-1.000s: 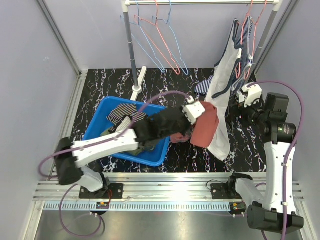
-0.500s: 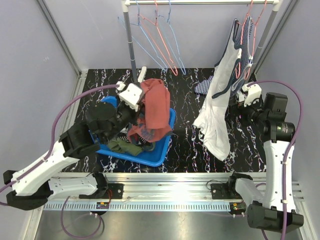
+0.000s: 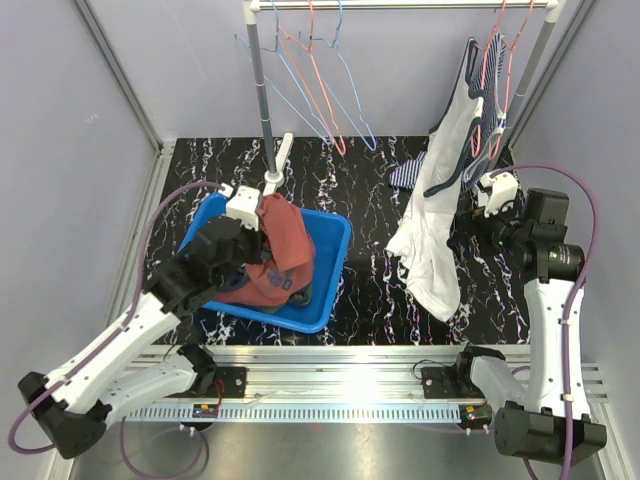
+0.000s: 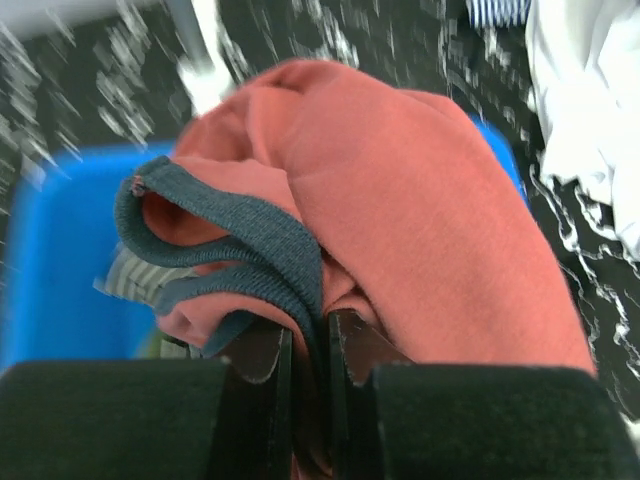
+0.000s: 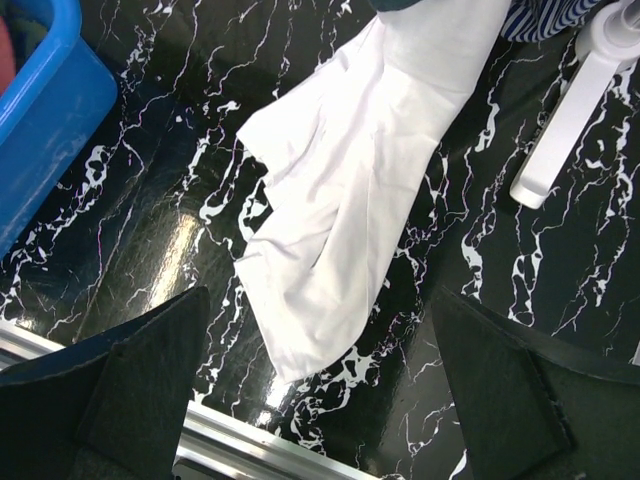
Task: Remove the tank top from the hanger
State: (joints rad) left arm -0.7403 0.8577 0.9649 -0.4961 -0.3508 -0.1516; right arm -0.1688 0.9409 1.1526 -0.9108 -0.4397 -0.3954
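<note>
A rust-red tank top point(image 3: 285, 245) with dark blue trim hangs bunched from my left gripper point(image 3: 260, 222) over the blue bin point(image 3: 335, 270). In the left wrist view the jaws of the left gripper point(image 4: 305, 335) are shut on a fold of the red tank top point(image 4: 430, 200) and its blue edging. A white tank top point(image 3: 430, 240) still hangs from a red hanger point(image 3: 497, 50) at the right end of the rail. My right gripper point(image 3: 482, 205) stands open beside it, with the white tank top point(image 5: 350, 200) below its jaws point(image 5: 320, 290) and nothing between them.
Several empty wire hangers point(image 3: 320, 90) hang on the rail. The rack's pole point(image 3: 262, 90) stands on a white foot point(image 3: 278, 165) behind the bin. A striped garment point(image 3: 405, 172) lies by the white top. More clothes lie in the bin.
My left arm has swung left with the red tank top, from beside the white top to over the blue bin, and lowered it. The right arm has stayed put.
</note>
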